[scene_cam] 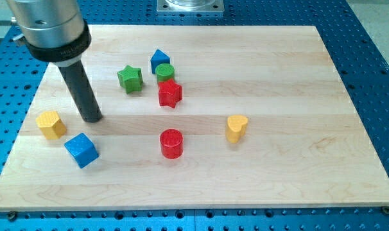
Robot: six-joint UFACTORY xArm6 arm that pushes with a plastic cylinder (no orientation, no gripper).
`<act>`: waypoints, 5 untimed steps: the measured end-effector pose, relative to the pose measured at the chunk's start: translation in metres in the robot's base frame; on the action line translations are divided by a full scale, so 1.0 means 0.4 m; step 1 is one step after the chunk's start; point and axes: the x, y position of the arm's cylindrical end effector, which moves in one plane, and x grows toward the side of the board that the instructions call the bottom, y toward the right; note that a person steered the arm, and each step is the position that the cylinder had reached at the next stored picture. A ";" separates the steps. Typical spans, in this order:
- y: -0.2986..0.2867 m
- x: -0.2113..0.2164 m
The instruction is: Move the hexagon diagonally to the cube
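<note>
Blue cube [81, 150] sits at the board's lower left, with the yellow hexagon [51, 124] just up-left of it.
The tip [92, 118] rests just right of the hexagon, perhaps not touching; the rod has no claw.

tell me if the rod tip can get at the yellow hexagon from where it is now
Probably yes. My tip stands just to the view's right of the yellow hexagon, with bare board between them. The blue cube lies lower, off that line.

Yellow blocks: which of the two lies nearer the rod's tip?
The yellow hexagon at the view's left, just left of my tip; the yellow heart sits far right.
</note>
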 end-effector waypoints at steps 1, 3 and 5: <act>0.063 0.031; -0.147 0.155; -0.224 0.168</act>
